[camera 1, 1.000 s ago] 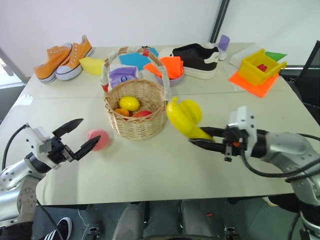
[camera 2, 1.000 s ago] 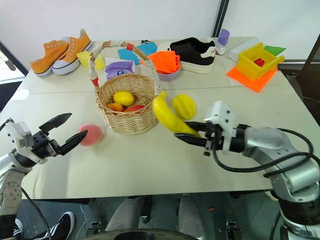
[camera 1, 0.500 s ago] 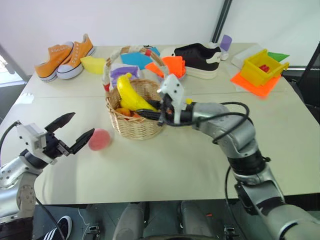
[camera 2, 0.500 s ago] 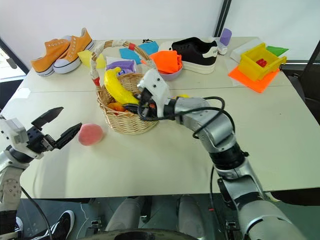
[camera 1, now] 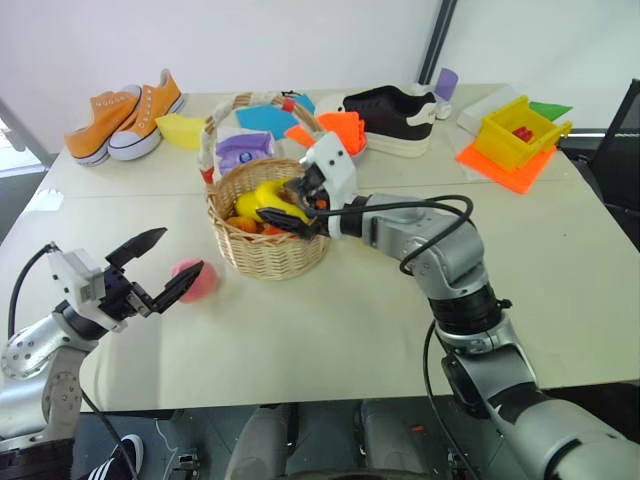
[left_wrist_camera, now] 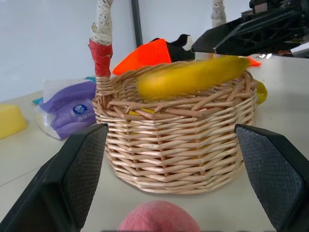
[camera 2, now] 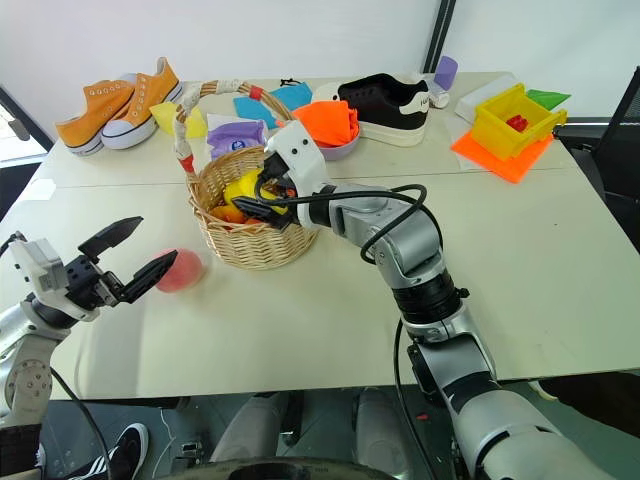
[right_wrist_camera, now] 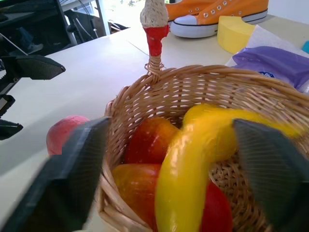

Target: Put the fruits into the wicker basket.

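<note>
The round tan woven wicker basket [camera 1: 268, 225] with its lace-wrapped arched handle serves as the drop point, so the right gripper [camera 1: 283, 208] hangs over its rim with fingers spread wide. The curved yellow plastic banana [right_wrist_camera: 193, 164] is dropping free into the basket, above the red and orange toy fruits, apparently just let go. The round pink-red toy peach [camera 1: 194, 279] sits on the white table [camera 1: 330, 330] just beside the basket, on the robot's left. The left gripper [camera 1: 160, 268] waits near the peach, fingers wide and empty, seemingly lined up to take it.
</note>
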Controlling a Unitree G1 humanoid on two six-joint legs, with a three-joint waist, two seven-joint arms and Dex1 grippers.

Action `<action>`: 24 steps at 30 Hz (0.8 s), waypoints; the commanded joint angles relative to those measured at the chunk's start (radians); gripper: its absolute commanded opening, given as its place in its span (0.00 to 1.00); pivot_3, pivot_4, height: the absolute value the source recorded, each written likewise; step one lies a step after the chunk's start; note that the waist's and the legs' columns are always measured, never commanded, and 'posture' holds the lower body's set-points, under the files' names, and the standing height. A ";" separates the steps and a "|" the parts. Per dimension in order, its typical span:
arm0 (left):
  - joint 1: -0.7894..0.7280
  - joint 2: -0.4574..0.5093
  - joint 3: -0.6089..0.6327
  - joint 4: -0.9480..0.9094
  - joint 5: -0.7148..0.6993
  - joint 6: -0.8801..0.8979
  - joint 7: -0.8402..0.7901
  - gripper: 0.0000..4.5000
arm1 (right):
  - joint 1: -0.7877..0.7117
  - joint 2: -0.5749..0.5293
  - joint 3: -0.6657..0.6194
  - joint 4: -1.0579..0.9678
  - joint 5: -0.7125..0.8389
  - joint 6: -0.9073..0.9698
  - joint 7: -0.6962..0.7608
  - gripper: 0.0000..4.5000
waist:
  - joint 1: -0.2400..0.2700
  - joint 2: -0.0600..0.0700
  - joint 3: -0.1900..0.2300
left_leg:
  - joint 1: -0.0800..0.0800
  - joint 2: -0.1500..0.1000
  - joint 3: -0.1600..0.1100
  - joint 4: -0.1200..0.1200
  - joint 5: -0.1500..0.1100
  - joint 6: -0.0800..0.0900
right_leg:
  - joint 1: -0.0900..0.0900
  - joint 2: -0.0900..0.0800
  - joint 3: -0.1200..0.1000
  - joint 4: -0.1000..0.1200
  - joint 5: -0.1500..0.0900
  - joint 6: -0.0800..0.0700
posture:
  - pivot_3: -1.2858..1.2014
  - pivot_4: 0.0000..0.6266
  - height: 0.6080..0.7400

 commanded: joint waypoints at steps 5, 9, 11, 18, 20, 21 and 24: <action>0.009 0.005 0.020 -0.029 -0.010 -0.003 0.002 1.00 | 0.138 -0.128 -0.153 -0.228 0.092 -0.077 0.116 0.99 | 0.009 0.000 0.000 | 0.000 0.000 0.000 0.000 0.000 0.000 | 0.000 0.000 0.000 -0.002 0.000 0.000 | 0.52 0.24 1.00; -0.001 0.004 0.008 -0.021 -0.007 -0.004 -0.003 1.00 | 0.344 -0.296 -0.224 -0.382 0.133 -0.097 0.208 0.99 | 0.010 0.000 0.000 | 0.000 0.000 0.000 0.000 0.000 0.000 | 0.003 -0.001 0.000 -0.004 -0.002 -0.003 | 0.52 0.24 1.00; -0.007 0.005 0.007 -0.014 -0.006 -0.005 -0.007 1.00 | 0.435 -0.359 -0.254 -0.415 0.134 -0.095 0.217 0.99 | 0.006 0.000 0.000 | 0.000 0.000 0.000 0.000 0.000 0.000 | 0.005 -0.001 0.000 -0.004 -0.002 -0.003 | 0.52 0.24 1.00; -0.021 0.010 0.005 0.006 -0.005 -0.003 -0.025 1.00 | 0.546 -0.346 -0.258 -0.362 -0.087 -0.114 -0.060 0.99 | 0.002 0.000 0.000 | 0.000 0.001 0.000 0.000 0.000 0.000 | 0.004 0.000 0.000 -0.003 -0.002 -0.004 | 0.52 0.24 1.00; -0.031 0.014 0.000 0.005 -0.008 0.004 -0.032 1.00 | 0.525 -0.274 -0.238 -0.363 -0.095 -0.084 -0.127 0.99 | 0.004 0.000 0.000 | 0.000 0.001 0.000 0.000 0.000 0.000 | 0.004 0.000 0.000 -0.003 -0.002 -0.004 | 0.52 0.24 1.00; -0.035 0.014 -0.004 0.001 -0.015 0.013 -0.035 1.00 | 0.503 -0.242 -0.222 -0.347 -0.121 -0.085 -0.169 0.99 | 0.004 0.000 0.000 | 0.000 0.001 0.000 0.000 0.000 0.000 | 0.004 0.000 0.000 -0.002 -0.002 -0.004 | 0.52 0.24 1.00; -0.028 0.025 -0.020 -0.038 -0.038 0.054 -0.061 1.00 | 0.419 -0.165 -0.216 -0.261 -0.151 -0.056 -0.246 0.99 | 0.004 0.000 0.000 | 0.000 0.001 0.000 0.001 0.000 0.000 | 0.004 0.000 0.000 -0.002 -0.002 -0.004 | 0.52 0.24 1.00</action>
